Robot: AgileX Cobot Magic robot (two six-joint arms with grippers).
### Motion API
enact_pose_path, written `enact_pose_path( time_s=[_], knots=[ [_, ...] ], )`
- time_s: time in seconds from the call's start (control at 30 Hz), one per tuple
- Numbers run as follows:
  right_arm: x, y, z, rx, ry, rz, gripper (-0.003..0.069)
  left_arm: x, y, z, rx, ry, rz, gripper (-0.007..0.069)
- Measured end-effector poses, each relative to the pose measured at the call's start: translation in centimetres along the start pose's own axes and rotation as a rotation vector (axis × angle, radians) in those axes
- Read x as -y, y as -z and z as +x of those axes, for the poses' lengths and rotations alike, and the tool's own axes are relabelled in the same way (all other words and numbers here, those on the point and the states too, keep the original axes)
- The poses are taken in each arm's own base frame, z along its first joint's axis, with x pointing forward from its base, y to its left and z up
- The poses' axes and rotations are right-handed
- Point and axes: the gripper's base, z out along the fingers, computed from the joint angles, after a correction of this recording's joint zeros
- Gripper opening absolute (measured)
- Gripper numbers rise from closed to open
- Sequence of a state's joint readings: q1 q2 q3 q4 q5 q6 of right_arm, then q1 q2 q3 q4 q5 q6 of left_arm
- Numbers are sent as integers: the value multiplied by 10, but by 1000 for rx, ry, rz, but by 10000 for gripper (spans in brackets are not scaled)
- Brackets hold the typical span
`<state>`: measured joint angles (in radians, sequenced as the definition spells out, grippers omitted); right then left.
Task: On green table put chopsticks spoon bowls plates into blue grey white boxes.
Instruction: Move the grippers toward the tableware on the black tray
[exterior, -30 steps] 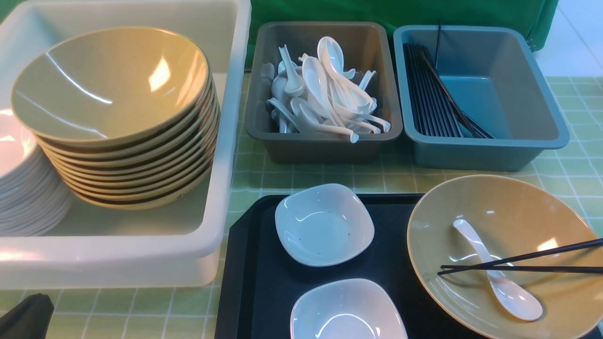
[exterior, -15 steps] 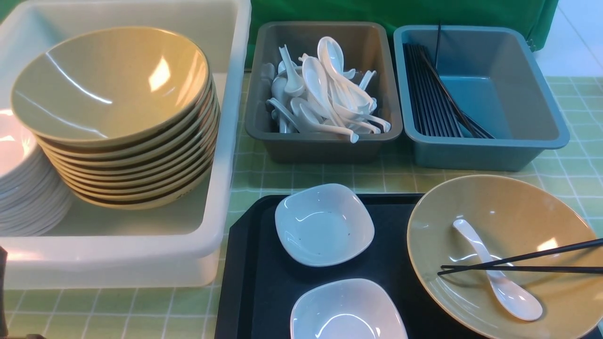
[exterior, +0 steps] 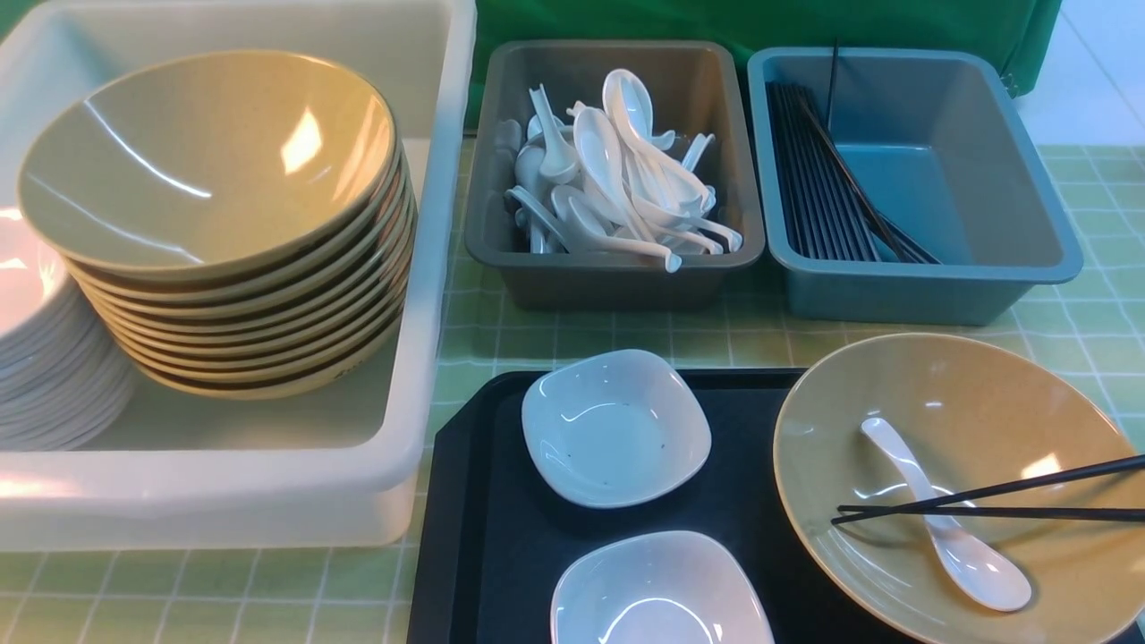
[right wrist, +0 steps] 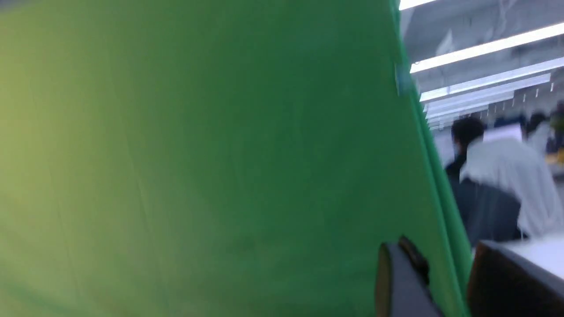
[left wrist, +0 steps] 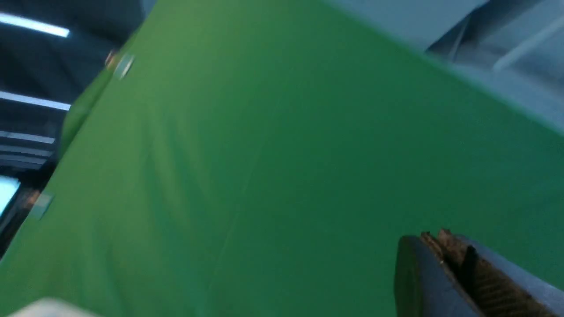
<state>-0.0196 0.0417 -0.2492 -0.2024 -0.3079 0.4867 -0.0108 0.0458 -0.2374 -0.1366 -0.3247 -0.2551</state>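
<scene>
On the green table [exterior: 626, 335], a tan bowl [exterior: 984, 394] at the front right holds a white spoon [exterior: 948, 528] and two black chopsticks [exterior: 984, 501]. Two small white plates [exterior: 617, 429] [exterior: 657, 595] lie beside it. The white box [exterior: 429, 224] holds a stack of bowls [exterior: 206, 161] and stacked plates [exterior: 45, 358]. Spoons fill the grey box [exterior: 617, 277], and chopsticks lie in the blue box [exterior: 930, 295]. Neither gripper shows in the front view. My left gripper [left wrist: 436, 235] is shut and empty, facing a green backdrop. My right gripper [right wrist: 440, 251] stands open, holding nothing.
A black tray [exterior: 501, 537] carries the loose bowl and the two plates at the front. A green backdrop [exterior: 760, 22] hangs behind the boxes. A person [right wrist: 493, 185] stands beyond the backdrop's edge in the right wrist view.
A dark part of the left arm at the front view's bottom left corner has slid out of sight. Nothing on the table has moved.
</scene>
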Motion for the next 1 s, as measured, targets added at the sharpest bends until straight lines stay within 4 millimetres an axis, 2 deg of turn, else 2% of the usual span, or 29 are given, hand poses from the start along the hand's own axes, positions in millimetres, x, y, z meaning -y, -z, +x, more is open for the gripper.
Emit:
enact_pose_path(
  time_s=[0.07,0.13,0.2,0.23,0.27,0.33,0.43,0.63,0.7,0.73,0.77,0.87,0.97,1.0],
  knots=[
    [-7,-14,-26,-28,1,24,236,12,-18,-25,-12,-13,5,-1],
    [-14,-33,-54,-95,1,71,236,23,-45,-45,-103,-50,-8,-1],
    [-15,-54,-66,-215,8,136,236,28,-69,-50,-254,-90,-39,-1],
    [-15,-59,-68,-229,14,143,236,28,-71,-48,-290,-93,-48,-1],
    [-13,-73,-66,-338,37,190,236,27,-86,-43,-423,-110,-80,-1],
    [-7,-91,-56,-501,94,244,236,22,-102,-27,-613,-147,-126,-1],
    [-2,-106,-44,-617,184,252,236,15,-110,-6,-772,-169,-165,-1],
    [5,-122,-2,-933,160,245,236,18,-101,26,-906,-75,-97,-1],
    [4,-130,24,-1182,203,114,236,26,-91,43,-985,-22,-13,-1],
    [2,-131,26,-1197,173,109,236,27,-91,44,-991,-19,-7,-1],
    [-2,-139,38,-1335,224,-44,237,33,-85,50,-1039,-8,63,-1],
    [-12,-154,46,-1448,252,-224,258,46,-78,53,-1089,-17,193,-1],
    [-21,-167,50,-1499,360,-357,294,55,-74,54,-1108,-24,292,-1],
    [-28,-172,56,-1542,470,-429,337,61,-71,54,-1118,-23,356,-1]
  ],
)
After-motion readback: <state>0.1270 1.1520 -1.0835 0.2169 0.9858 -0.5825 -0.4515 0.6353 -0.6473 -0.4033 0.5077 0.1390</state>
